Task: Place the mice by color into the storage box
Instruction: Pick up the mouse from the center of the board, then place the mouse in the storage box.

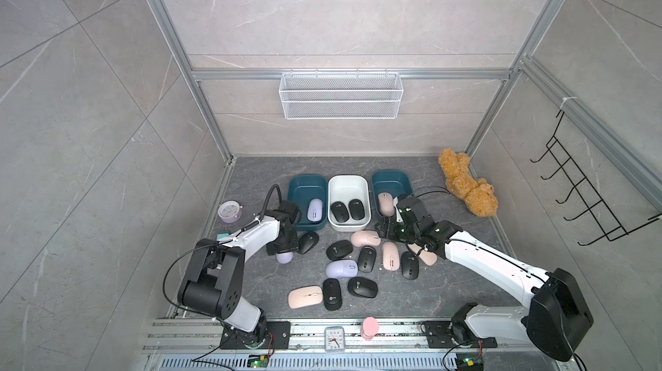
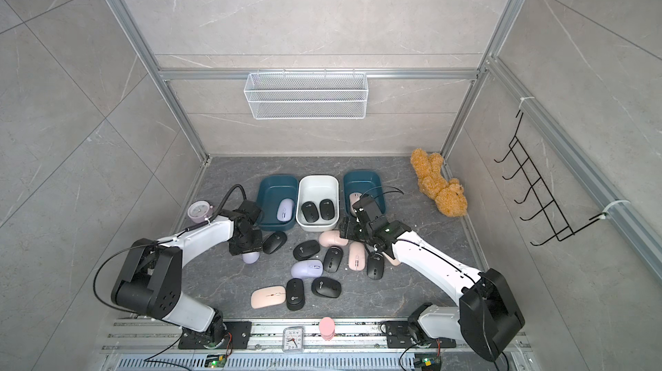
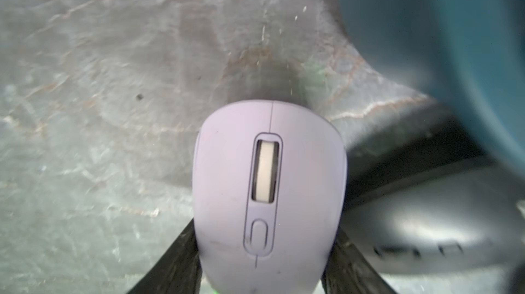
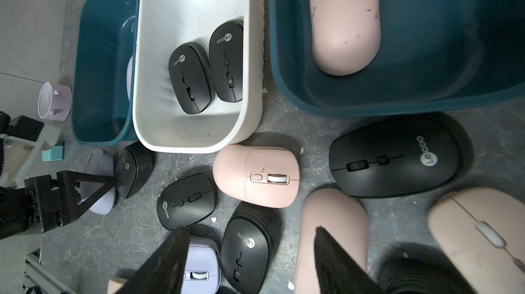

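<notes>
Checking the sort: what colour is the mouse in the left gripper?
Lilac purple mouse, clearest from the left wrist.

Right gripper (image 4: pixel 250 228), jaws apart, above loose mice (image 4: pixel 186 201). From it, 12 o'clock: pink mouse (image 4: pixel 255 176) just beside white bin (image 4: pixel 252 51); two black mice (image 4: pixel 189 79) inside. 1 o'clock: teal bin (image 4: pixel 284 79) holding another pink mouse (image 4: pixel 345 23). 9 o'clock: left gripper (image 4: pixel 109 184) clamped on lilac mouse (image 4: pixel 99 206), black mouse (image 4: pixel 135 169) just beside.

Tabletop (image 1: pixel 430 297): dark grey, marble-veined. At the rear stand the left teal bin (image 1: pixel 306 176), white bin (image 1: pixel 348 177) and right teal bin (image 1: pixel 390 173), side by side. Before them lie loose mice (image 1: pixel 341 268), black, pink and lilac, closely clustered. A round clock (image 1: pixel 229 211) and teal block (image 1: pixel 224 236) occupy the left edge. A plush bear (image 1: pixel 465 186) lies rear right.
</notes>
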Tool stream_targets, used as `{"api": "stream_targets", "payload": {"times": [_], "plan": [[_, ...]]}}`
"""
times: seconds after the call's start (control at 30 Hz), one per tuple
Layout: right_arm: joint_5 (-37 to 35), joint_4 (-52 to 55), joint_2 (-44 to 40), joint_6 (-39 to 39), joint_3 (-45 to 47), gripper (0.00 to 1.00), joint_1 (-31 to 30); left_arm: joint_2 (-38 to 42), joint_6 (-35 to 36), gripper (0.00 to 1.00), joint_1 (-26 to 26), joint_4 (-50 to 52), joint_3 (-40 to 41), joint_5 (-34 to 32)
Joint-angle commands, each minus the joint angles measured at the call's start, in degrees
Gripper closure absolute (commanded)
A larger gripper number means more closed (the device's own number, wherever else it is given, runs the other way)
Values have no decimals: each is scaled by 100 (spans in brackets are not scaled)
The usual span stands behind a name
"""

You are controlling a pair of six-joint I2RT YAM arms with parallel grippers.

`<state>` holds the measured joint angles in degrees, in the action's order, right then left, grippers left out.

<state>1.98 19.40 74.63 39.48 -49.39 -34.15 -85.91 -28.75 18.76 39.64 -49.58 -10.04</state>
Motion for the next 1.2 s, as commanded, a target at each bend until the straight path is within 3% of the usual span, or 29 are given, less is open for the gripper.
{"api": "stream_targets", "payload": {"times": [0.0, 0.27, 0.6, 0.83, 1.17], "plan": [[-3, -103, -26, 35, 25, 29, 4, 531, -230, 44, 6, 185, 66, -136], [48, -112, -10, 51, -27, 29, 4, 1381, -391, 44, 9, 536, 136, -440], [58, -94, -69, 69, -65, 29, 6, 1652, -68, 44, 6, 786, -630, -591], [23, -41, -133, 61, -63, 29, 5, 1263, 344, 44, 16, 625, -1302, -430], [-33, 1, -115, 41, -89, 29, 2, -26, 833, 44, 142, 347, -2351, -104]]}}
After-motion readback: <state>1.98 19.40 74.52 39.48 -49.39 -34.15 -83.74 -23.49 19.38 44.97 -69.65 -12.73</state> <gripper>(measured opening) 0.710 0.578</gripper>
